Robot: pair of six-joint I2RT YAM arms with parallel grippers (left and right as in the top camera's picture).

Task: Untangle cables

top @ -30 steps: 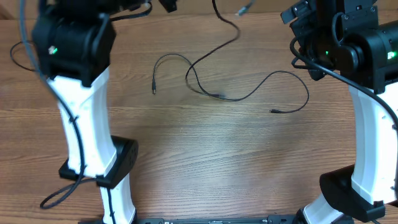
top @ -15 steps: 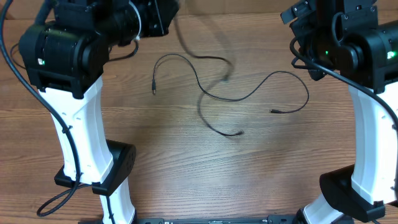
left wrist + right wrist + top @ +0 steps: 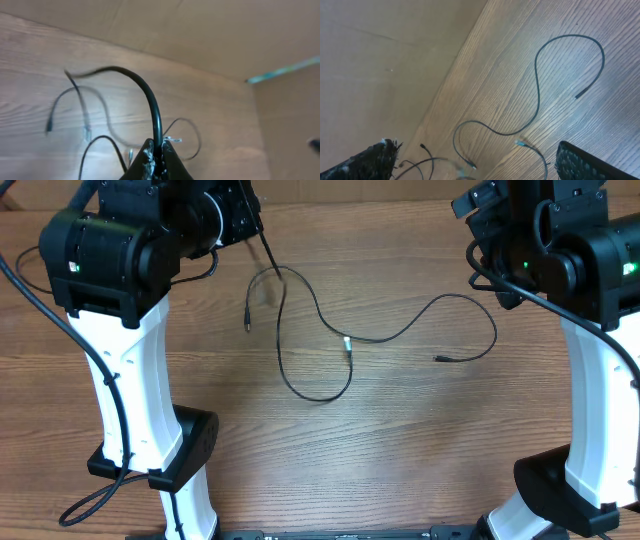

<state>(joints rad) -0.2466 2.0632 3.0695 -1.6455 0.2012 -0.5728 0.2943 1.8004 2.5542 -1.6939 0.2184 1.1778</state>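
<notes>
Holding one cable [image 3: 283, 370] pinched tight, left gripper [image 3: 159, 151] needed to draw it slowly clear of the second cable [image 3: 440, 302]; right gripper [image 3: 476, 163], agape and empty, could pin that.

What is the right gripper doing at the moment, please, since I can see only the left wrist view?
Observer: The right gripper is open and holds nothing; a cable lies on the table below it.
Operator: Thank you. Where does the cable I am holding end?
Observer: From the left gripper the held cable loops across the table to a pale-tipped plug, right where the second cable passes.
Operator: And that cable's other end?
Observer: The second cable's far end lies free on the table, toward the right arm.
</notes>
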